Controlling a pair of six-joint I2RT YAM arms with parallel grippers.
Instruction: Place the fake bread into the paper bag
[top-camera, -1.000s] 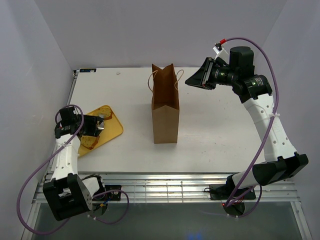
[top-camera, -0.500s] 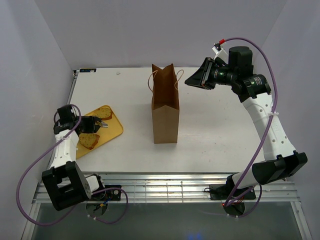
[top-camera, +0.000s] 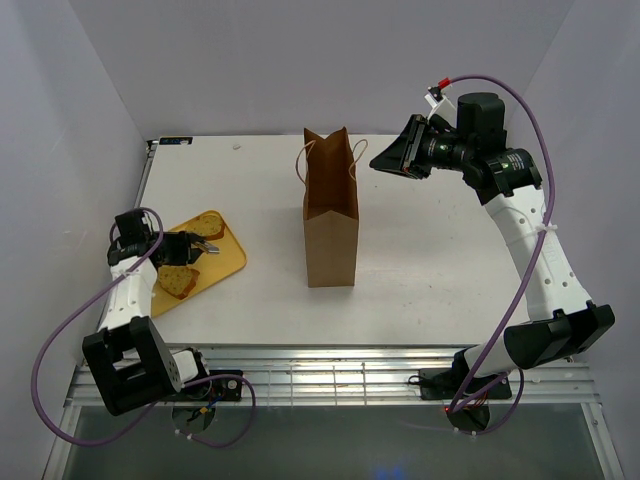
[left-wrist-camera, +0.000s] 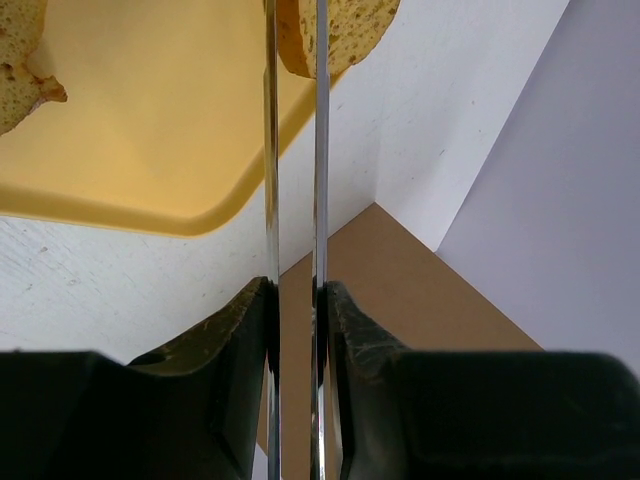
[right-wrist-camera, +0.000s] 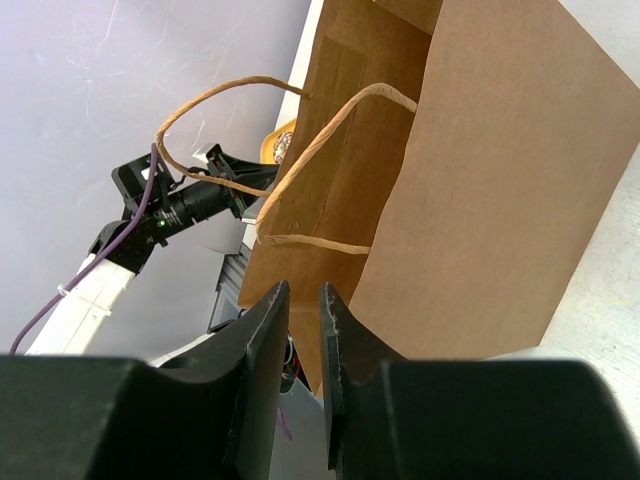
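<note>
white desk (top-camera: 420, 250): fake bread (left-wrist-camera: 345, 30) is near left fingers (left-wrist-camera: 245, 330); right fingers (right-wrist-camera: 262, 340) closed, empty; grip should be checked before lifting.

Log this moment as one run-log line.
phase: bread pickup | left end effector: nearly shut over yellow tray at bread slice, grip unclear | right end effector: raised beside paper bag, empty | paper bag: upright, open

Brown paper bag (top-camera: 331, 235) upright mid-table, 2 fake bread slices (top-camera: 179, 283) on yellow tray (top-camera: 230, 260)

white table (top-camera: 420, 250), paper bag (top-camera: 331, 235), yellow tray (top-camera: 226, 262)
</note>
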